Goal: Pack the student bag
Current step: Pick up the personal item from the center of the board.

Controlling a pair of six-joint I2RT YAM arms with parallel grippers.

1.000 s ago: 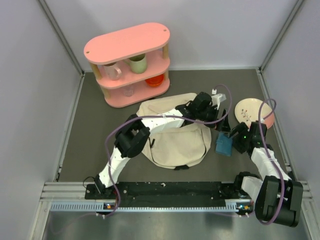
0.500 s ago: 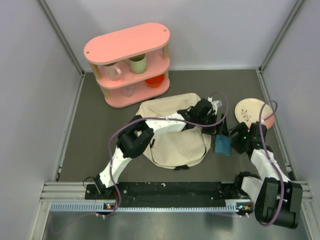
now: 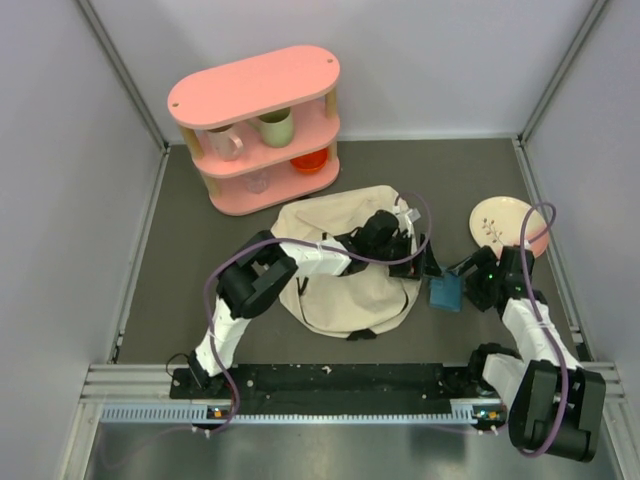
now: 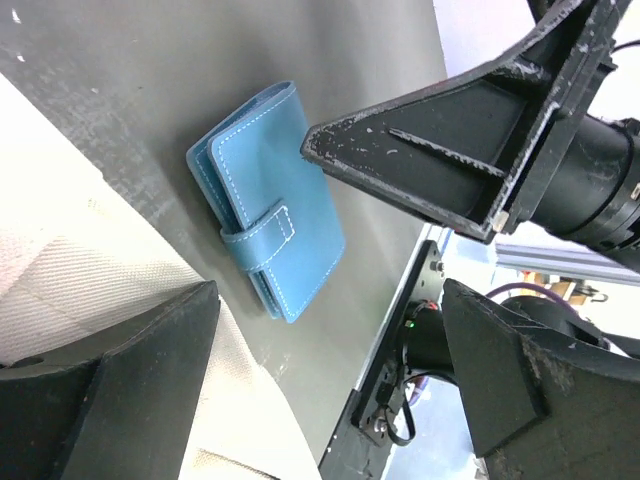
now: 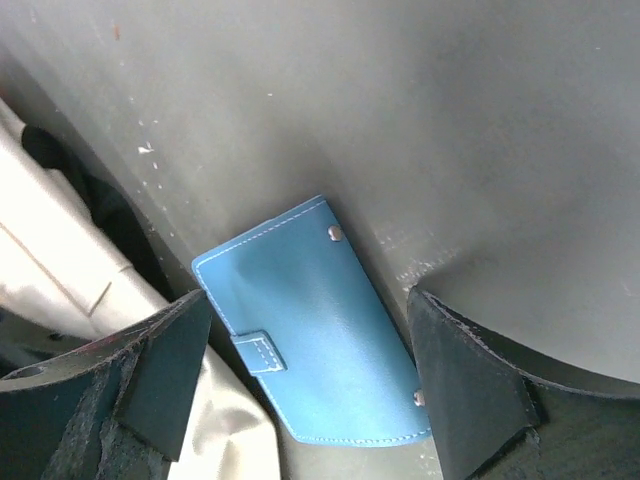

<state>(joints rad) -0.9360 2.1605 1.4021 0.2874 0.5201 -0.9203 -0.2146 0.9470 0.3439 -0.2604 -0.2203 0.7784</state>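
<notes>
The cream student bag point(image 3: 340, 285) lies flat in the middle of the table. It also shows in the left wrist view point(image 4: 90, 280) and the right wrist view point(image 5: 50, 240). A blue wallet point(image 3: 445, 293) lies on the table just off the bag's right edge, its strap closed point(image 4: 270, 205). My left gripper point(image 3: 400, 243) is open and empty over the bag's upper right part, its jaws wide point(image 4: 330, 380). My right gripper point(image 3: 466, 287) is open, low over the wallet point(image 5: 315, 330). Its fingers point(image 5: 480, 400) stand on either side of the wallet without closing on it.
A pink three-tier shelf point(image 3: 255, 130) with mugs and a red bowl stands at the back left. A cream patterned plate point(image 3: 505, 225) lies at the right, near the right wall. Grey walls close in three sides.
My left gripper has moved left and toward me over the bag's upper right. The right gripper and the wallet have barely shifted.
</notes>
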